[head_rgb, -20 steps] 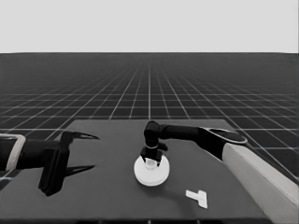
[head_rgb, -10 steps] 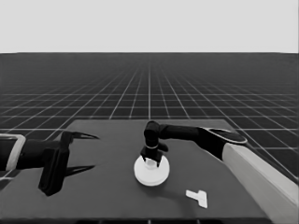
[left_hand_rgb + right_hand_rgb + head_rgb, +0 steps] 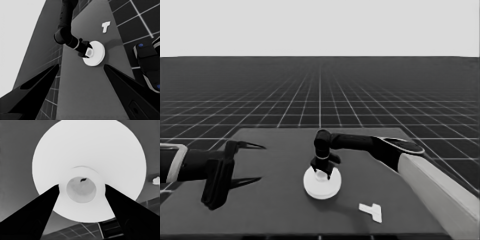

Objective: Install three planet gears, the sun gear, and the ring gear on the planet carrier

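The larger round part (image 3: 321, 183) is a smooth white disc, thick, with a raised tube-like hub (image 3: 81, 187) in its middle and a round hole going down into it. It lies flat near the middle of the dark table (image 3: 275, 210), with the hub and hole pointing straight up. Being round, it has no long side. The right gripper (image 3: 322, 172) comes down on it from above, and its two pointed black fingers (image 3: 35, 220) pinch the hub, one on each side, touching it. The left gripper (image 3: 245, 162) waits over the left end of the table, well apart from the disc, with its two long fingers spread wide and nothing between them. A thin white piece (image 3: 371, 210) shaped like a T lies flat near the table's front right corner. The table top is plain, flat and dark. The floor (image 3: 320, 100) around it is dark with a grid of pale lines running far back to a pale blank band.
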